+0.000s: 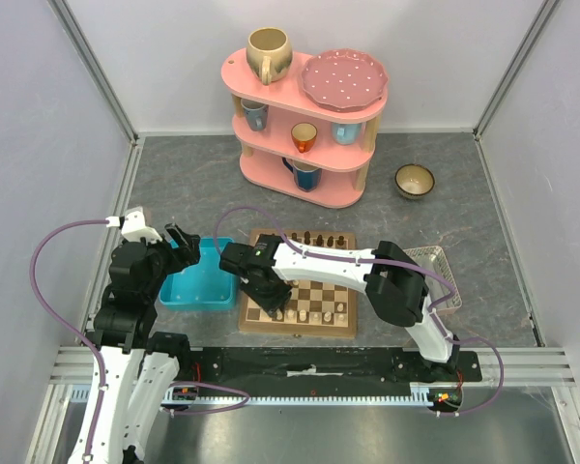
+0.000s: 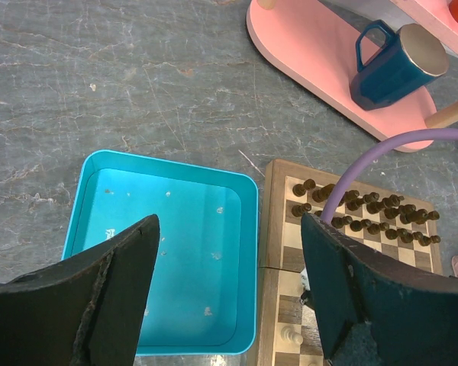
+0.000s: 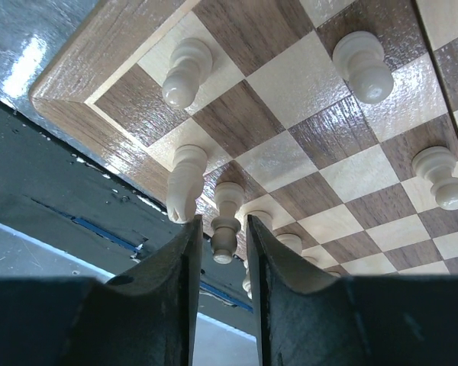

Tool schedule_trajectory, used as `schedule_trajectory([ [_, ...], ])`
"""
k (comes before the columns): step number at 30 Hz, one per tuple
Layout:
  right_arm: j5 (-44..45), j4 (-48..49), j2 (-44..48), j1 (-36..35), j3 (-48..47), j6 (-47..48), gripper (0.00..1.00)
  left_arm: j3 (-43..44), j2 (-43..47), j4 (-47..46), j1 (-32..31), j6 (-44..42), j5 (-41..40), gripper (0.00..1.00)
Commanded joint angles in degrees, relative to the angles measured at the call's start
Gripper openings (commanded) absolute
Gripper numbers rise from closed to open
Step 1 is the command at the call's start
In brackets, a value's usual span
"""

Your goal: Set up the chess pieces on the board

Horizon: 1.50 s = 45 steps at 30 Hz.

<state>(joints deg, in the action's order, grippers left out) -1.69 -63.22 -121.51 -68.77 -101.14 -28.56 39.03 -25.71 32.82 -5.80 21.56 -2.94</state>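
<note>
I judge the step in hand to be setting a man down on the back rank. My right gripper (image 3: pixel 223 225) hangs over the near-left corner of the square wooden chessboard with its light and dark checks and brown border (image 3: pixel 69 84). A small pale cream wooden chessman with a rounded top (image 3: pixel 225 229) stands upright between its fingers. The jaws are a little apart, with a sliver of gap on each side, so I read it as standing free on its square.

A cream knight-shaped piece (image 3: pixel 185 183) stands just beside the outside of one finger. More cream men stand on nearby squares (image 3: pixel 362 67). The dark brown chessmen (image 1: pixel 309 239) fill the far rows.

The board lies by the near edge of the table, and the square turquoise plastic tray (image 2: pixel 191 259) touches its left side. My left gripper (image 2: pixel 229 229) hovers above that tray, jaws wide apart and holding nothing.

Next I should widen the right jaws slightly and lift straight up, because any sideways drift would topple the knight. The cream rows look only partly filled.
</note>
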Motion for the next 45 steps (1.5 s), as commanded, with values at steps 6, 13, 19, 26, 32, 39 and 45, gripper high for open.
schedule_trajectory([
  [6, 0.81, -0.94, 5.50, 0.83, -2.74, 0.52, 0.38, 0.09, 0.23, -2.41, 0.27, 0.32, -0.05, 0.81],
  [13, 4.50, -2.52, 11.73, 2.85, -0.83, 0.17, 0.38, -0.09, 0.14, -2.50, 0.27, 0.24, 0.13, 0.81],
  [19, 8.72, 5.29, 28.76, 14.08, 16.63, -4.83, 0.38, 0.00, 0.14, -2.50, 0.27, 0.15, 0.30, 0.81],
  [26, 12.77, 7.67, 48.20, 36.23, 33.36, -7.30, 0.38, -0.09, -0.04, -2.50, 0.27, 0.15, 0.65, 0.81],
  [32, 10.23, 9.87, 51.90, 46.70, 45.14, -6.43, 0.39, -0.18, -0.30, -2.67, 0.27, 0.15, 0.83, 0.81],
  [39, 11.79, 13.39, 52.69, 49.17, 53.50, -8.62, 0.41, -0.18, -0.21, -2.67, 0.27, 0.06, 0.92, 0.81],
  [45, 11.89, 14.79, 52.61, 50.23, 56.22, -8.53, 0.42, -0.18, -0.21, -2.58, 0.27, 0.06, 1.01, 0.81],
])
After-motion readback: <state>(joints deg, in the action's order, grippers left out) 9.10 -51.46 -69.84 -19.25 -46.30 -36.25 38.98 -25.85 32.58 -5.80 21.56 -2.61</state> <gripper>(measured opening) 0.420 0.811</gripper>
